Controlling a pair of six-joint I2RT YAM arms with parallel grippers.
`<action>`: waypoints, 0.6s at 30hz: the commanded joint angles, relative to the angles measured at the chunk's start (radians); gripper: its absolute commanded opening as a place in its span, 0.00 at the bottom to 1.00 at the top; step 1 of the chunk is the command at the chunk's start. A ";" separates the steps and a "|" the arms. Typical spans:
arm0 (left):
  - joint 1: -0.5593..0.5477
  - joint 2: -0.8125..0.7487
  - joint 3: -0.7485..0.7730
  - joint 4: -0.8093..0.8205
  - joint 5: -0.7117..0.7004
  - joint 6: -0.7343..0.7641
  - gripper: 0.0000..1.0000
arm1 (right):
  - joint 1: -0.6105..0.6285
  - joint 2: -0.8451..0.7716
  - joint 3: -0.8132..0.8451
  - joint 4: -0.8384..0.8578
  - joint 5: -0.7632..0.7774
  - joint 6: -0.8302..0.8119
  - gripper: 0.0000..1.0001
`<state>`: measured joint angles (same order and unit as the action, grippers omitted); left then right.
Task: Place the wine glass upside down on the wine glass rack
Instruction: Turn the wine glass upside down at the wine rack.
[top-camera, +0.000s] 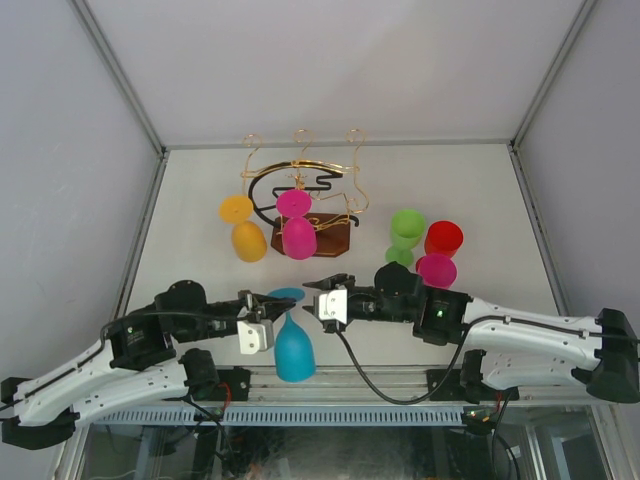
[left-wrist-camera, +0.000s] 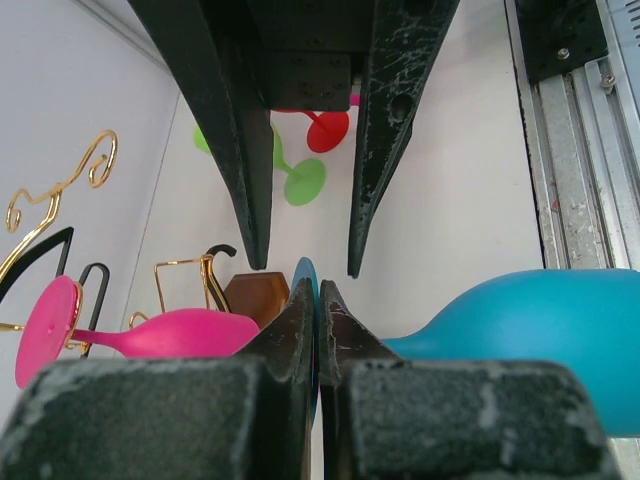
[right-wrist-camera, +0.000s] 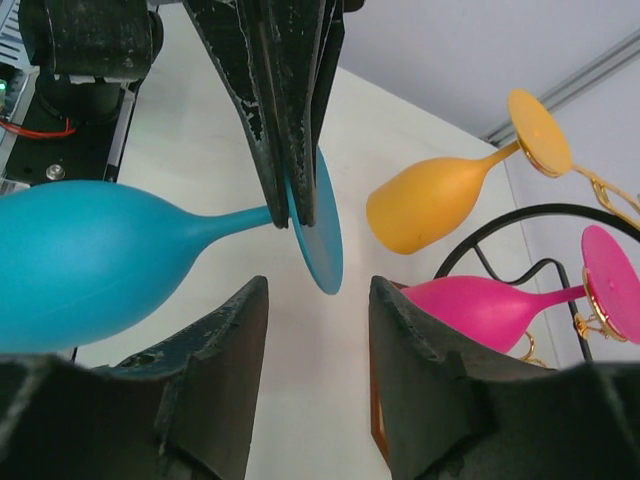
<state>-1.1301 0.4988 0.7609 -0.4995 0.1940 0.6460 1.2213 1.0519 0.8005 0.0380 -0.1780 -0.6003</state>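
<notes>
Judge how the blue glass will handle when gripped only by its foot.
The blue glass looks matte and opaque, likely plastic: probably light and sturdy. Pinched by the left tool at its thin foot, the big bowl may swing or slip. Laid down, it would probably roll.

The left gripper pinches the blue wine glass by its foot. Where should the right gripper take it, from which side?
Probably the free edge of the blue wine glass's foot, approached from the right, opposite the left gripper. It covers one edge of the foot, and the bowl looks too wide and round for a sure pinch.
</notes>
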 joint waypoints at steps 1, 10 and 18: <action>-0.003 0.010 0.063 0.060 0.037 0.017 0.00 | -0.004 0.017 0.050 0.084 -0.035 -0.028 0.43; -0.002 0.018 0.068 0.072 0.050 0.011 0.00 | 0.005 0.049 0.073 0.095 -0.054 -0.044 0.28; -0.003 0.012 0.066 0.084 0.028 -0.011 0.08 | 0.017 0.048 0.079 0.070 -0.050 -0.059 0.00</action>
<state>-1.1301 0.5133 0.7738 -0.4774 0.2146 0.6456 1.2312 1.1103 0.8314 0.0734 -0.2230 -0.6525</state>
